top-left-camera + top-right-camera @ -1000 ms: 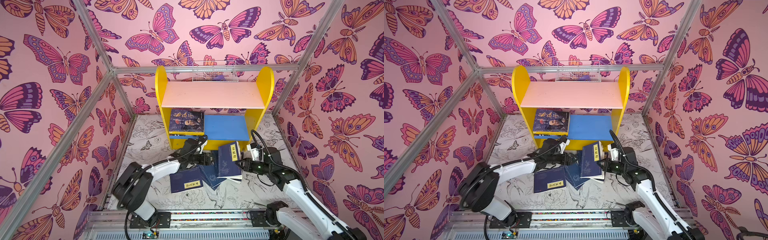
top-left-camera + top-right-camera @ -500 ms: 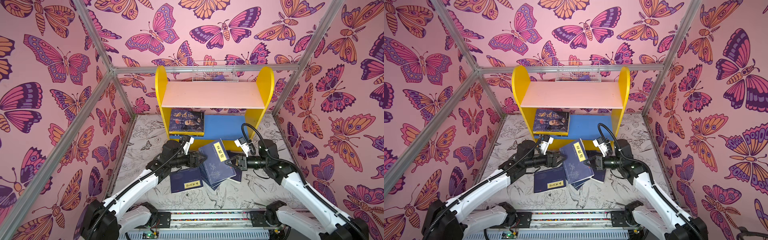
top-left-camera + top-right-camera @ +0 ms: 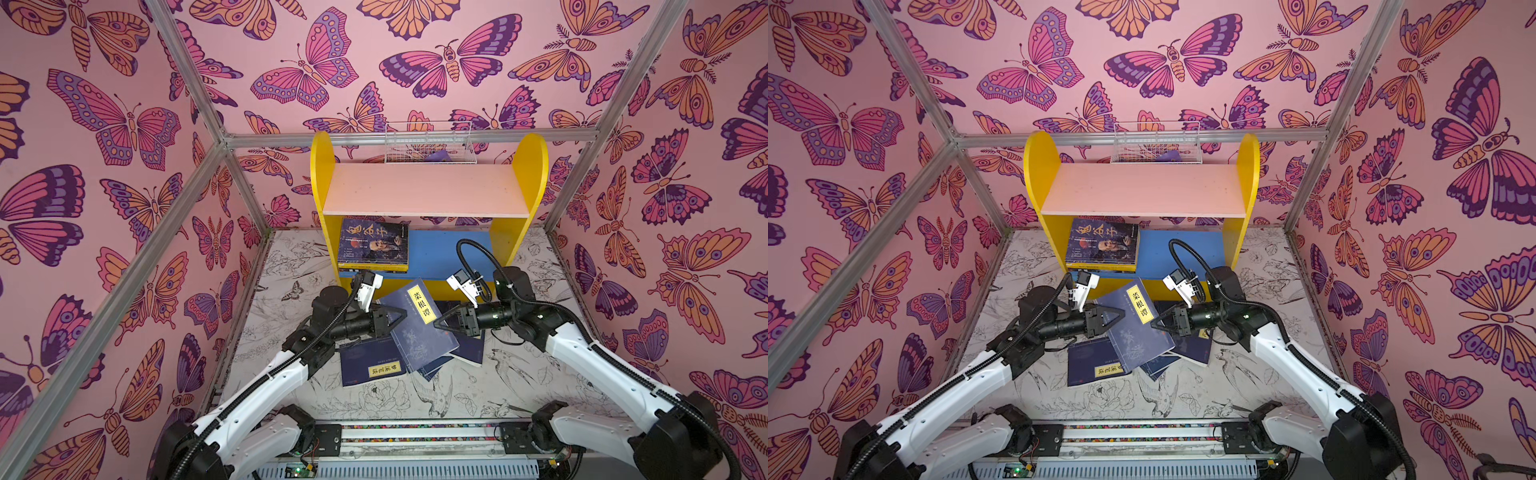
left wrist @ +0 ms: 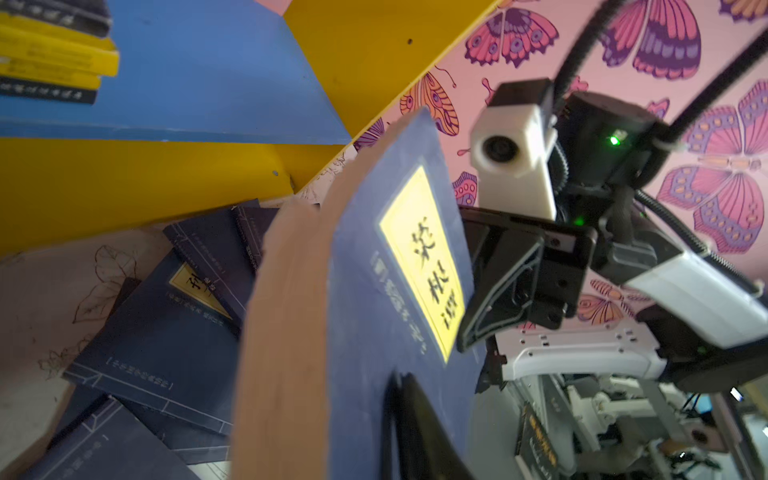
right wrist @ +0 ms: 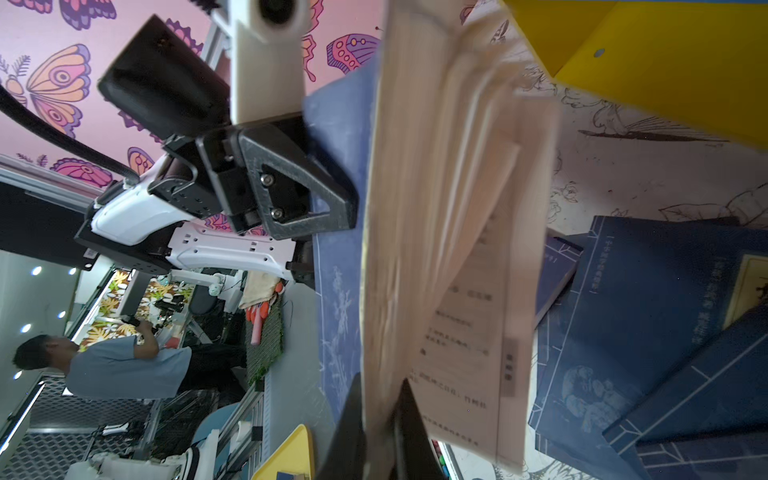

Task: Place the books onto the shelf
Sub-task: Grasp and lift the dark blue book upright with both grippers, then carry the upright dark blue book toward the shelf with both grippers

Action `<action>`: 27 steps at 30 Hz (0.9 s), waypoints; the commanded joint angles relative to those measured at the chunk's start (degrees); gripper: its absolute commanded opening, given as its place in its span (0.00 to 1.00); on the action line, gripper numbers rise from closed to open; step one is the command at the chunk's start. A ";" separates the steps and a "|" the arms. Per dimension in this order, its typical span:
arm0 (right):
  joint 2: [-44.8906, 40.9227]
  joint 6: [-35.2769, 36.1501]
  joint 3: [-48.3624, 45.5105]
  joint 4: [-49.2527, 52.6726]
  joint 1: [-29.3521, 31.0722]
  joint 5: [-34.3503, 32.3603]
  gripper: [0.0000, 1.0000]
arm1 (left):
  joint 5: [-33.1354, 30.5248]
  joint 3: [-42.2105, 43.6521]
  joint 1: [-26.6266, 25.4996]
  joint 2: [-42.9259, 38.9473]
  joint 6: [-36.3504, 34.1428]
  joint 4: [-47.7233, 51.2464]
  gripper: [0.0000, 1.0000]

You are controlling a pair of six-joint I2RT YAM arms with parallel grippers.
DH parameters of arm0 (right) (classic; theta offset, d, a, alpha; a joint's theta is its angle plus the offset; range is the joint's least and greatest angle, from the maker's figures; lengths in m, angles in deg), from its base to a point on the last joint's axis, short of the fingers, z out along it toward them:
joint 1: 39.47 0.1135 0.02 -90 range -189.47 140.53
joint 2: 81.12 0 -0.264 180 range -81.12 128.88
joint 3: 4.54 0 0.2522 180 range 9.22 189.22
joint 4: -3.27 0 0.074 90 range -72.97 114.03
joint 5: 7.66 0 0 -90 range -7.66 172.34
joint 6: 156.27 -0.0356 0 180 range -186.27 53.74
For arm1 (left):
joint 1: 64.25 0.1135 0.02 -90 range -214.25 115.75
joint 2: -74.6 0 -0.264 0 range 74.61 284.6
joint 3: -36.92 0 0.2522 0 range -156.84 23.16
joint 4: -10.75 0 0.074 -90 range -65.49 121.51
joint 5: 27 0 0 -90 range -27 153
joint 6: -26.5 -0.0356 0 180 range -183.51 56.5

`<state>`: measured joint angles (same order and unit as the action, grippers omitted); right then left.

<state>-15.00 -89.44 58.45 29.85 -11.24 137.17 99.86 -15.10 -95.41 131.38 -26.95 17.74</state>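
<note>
Fingers [image 5: 409, 424] of the right gripper [image 3: 441, 323] are clamped on the navy book [image 3: 419, 328], lifted and tilted over the books on the worktop [image 3: 490, 390]. Left gripper [image 3: 397, 316] fingers pinch its opposite edge. Shelf [image 3: 424, 189] behind holds a stack [image 3: 373, 245].

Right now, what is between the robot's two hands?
In both top views, a navy paperback book with a yellow title label sits tilted between the left hand and the right hand, each touching an edge.
</note>
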 commanded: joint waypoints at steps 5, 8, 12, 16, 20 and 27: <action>-2.16 -2.97 -0.80 -0.33 -3.90 -11.02 0.70 | -4.82 1.64 -0.20 -4.53 2.07 -6.24 0.11; -5.15 -5.28 -3.15 -2.10 -6.57 -10.39 0.78 | -7.17 2.72 -0.21 -7.74 4.31 -10.42 0.03; -9.07 -8.95 -6.79 -9.86 -6.89 -2.49 0.80 | -7.91 3.19 -0.07 -12.20 5.72 -15.20 0.00; -11.23 -11.10 -6.51 -13.16 -4.86 5.78 0.80 | -15.10 1.97 0.02 -16.55 5.20 -17.23 0.00; -12.12 -14.93 -3.96 -18.13 -1.51 5.21 0.80 | -27.27 4.04 -0.04 -18.60 6.74 -26.27 0.00; -5.41 -23.38 -0.97 -33.23 4.37 -2.63 0.78 | -29.84 4.19 -0.04 -11.28 13.98 -46.29 0.00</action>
<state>-22.93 -108.37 55.20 6.02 -8.62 137.85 72.93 -10.97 -95.65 117.98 -17.09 -15.85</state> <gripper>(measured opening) 0.783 0.124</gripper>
